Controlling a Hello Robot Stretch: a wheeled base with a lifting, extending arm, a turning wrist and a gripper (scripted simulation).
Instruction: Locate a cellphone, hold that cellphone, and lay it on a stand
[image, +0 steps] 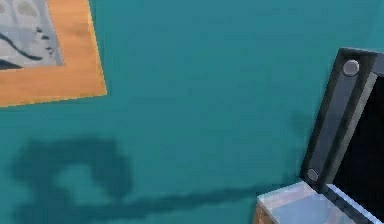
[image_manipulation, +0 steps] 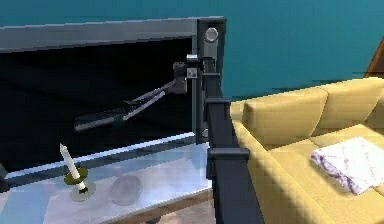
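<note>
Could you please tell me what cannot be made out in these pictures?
Arm side view: whether the gripper holds anything; its dark fingers end against the black television.
Arm side view: the pale round thing on the stand beside the candle is too faint to name.
Forward view: the orange-edged rug or picture is cut off by the top and left edges.

The TV (image_manipulation: 90, 95) at the arm side view's left has a glossy black screen and a matt grey, plastic-looking frame. The counter (image_manipulation: 165, 165) looks like smooth, shiny glass. The sofa (image_manipulation: 300, 115) at lower right is soft yellow cloth. The wall (image: 200, 70) is flat matt teal.
</note>
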